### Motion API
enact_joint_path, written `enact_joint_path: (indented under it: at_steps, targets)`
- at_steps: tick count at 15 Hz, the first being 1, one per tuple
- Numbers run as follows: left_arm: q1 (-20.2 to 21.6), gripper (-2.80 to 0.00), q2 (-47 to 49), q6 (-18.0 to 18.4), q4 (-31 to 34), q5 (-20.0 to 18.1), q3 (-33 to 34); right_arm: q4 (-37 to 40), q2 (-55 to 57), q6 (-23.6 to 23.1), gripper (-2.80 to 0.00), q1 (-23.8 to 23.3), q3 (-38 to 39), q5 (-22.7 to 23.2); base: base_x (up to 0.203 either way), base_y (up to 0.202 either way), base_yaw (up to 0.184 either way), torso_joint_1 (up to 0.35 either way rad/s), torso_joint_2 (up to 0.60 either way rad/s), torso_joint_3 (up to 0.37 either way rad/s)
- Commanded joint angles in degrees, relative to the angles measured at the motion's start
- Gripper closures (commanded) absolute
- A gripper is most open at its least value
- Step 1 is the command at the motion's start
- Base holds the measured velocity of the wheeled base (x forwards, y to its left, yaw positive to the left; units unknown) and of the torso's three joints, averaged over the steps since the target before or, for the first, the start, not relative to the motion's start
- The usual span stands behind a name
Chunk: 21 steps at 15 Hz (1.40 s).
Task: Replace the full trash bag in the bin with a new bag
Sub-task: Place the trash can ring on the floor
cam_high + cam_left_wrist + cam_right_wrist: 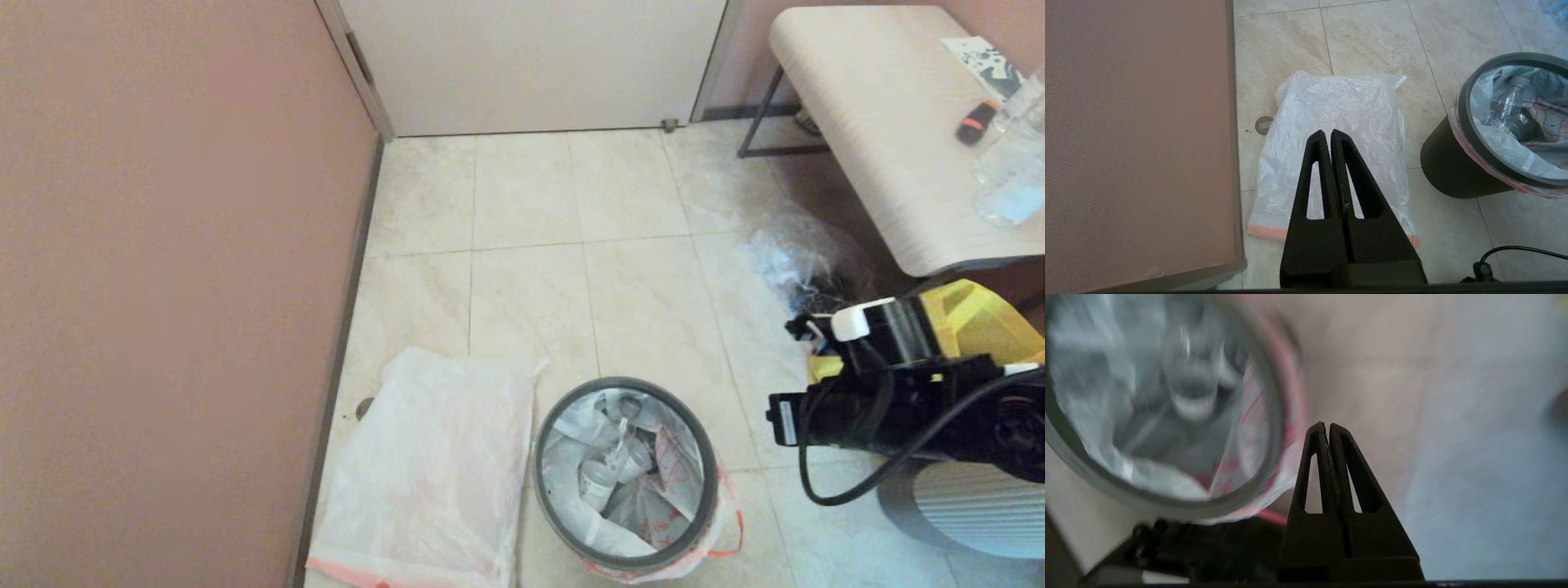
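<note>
A: So, nearest the robot, what's on the floor?

B: The small round black plastic bin (627, 482) with its grey ring rim, close to the floor's near edge. The full trash bag (629, 478), thin white translucent plastic with orange-red print, sits inside it, lumpy with bottles, its mouth folded out under the ring and a loop handle hanging outside.

A: And the new bag?

B: The large thin white translucent plastic bag with a pink-red band at its mouth (1331, 159) lies flat just beside the bin, along the floor's left edge by the pinkish wall, apart from the bin.

A: The tools?

B: The left tool (1328, 136) hangs above the new bag, clenched on nothing. The right tool (1327, 428) is also clenched and empty, hovering beside the bin's rim; its arm enters near the floor's right edge.

A: How will the full bag handle?

B: Soft, slippery film, probably light but bulky. I'd pinch the loop handle or the gathered mouth, after lifting the ring.

A: Farther off?

B: A crumpled clear bag with dark contents (796, 261), then a pale worktop (882, 139) at the far right corner.
</note>
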Motion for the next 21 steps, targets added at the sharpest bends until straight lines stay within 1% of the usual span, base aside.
enact_joint_path:
  at_steps: [1, 4, 7, 9, 10, 14, 16, 17, 18, 21]
  targets:
    - [0.06, 0.00, 0.07, 0.02, -0.03, -0.01, 0.62, -0.14, 7.59, 1.23, 0.00, 3.33, -0.19, -0.08, 0.000, 0.000, 0.000, 0.000, 0.00, 0.000]
    - [-0.01, 0.00, 0.07, -0.07, -0.03, -0.01, 0.62, -0.20, 10.90, 2.57, 0.00, 5.71, -0.02, -0.10, 0.000, 0.000, 0.000, 0.000, 0.00, 0.000]
    - [0.00, 0.00, 0.07, 0.01, 0.04, -0.01, 0.62, -0.80, 14.01, 3.61, 0.00, 5.89, -0.13, -0.19, 0.000, 0.000, 0.000, 0.000, 0.00, 0.000]
    - [0.03, 0.00, 0.07, 0.02, -0.03, -0.01, 0.69, -3.44, 14.06, 3.59, 0.00, 5.97, 0.24, -0.51, 0.000, 0.000, 0.000, 0.000, 0.00, 0.000]
    - [-0.01, 0.00, 0.07, 0.02, 0.03, -0.01, 0.64, -4.95, 14.16, 3.53, 0.00, 6.17, 0.17, -0.88, 0.000, 0.000, 0.000, 0.000, 0.00, 0.000]
    - [0.07, 0.00, 0.07, 0.02, -0.03, -0.01, 0.62, -5.39, 14.83, 3.42, 0.00, 6.93, -1.46, -1.90, 0.000, 0.000, 0.000, 0.000, 0.00, 0.000]
    - [0.02, 0.00, 0.07, 0.02, -0.02, -0.01, 0.62, -5.44, 16.31, 3.42, 0.00, 6.95, -2.65, -4.03, 0.000, 0.000, 0.000, 0.000, 0.00, 0.000]
    - [0.04, 0.00, 0.07, 0.02, -0.03, -0.01, 0.62, -5.55, 16.93, 3.48, -2.80, 6.97, -2.94, -6.59, 0.000, 0.000, 0.000, 0.000, 0.00, 0.000]
    - [0.00, 0.00, 0.07, 0.02, 0.02, -0.01, 0.62, -5.81, 16.83, 3.42, -2.80, 7.28, -2.67, -8.16, 0.000, 0.000, 0.000, 0.000, 0.00, 0.000]
    - [0.00, 0.00, 0.07, 0.01, -0.02, -0.01, 0.63, -6.98, 15.41, 3.33, -2.80, 8.54, -2.93, -8.36, 0.000, 0.000, 0.000, 0.000, 0.00, 0.000]
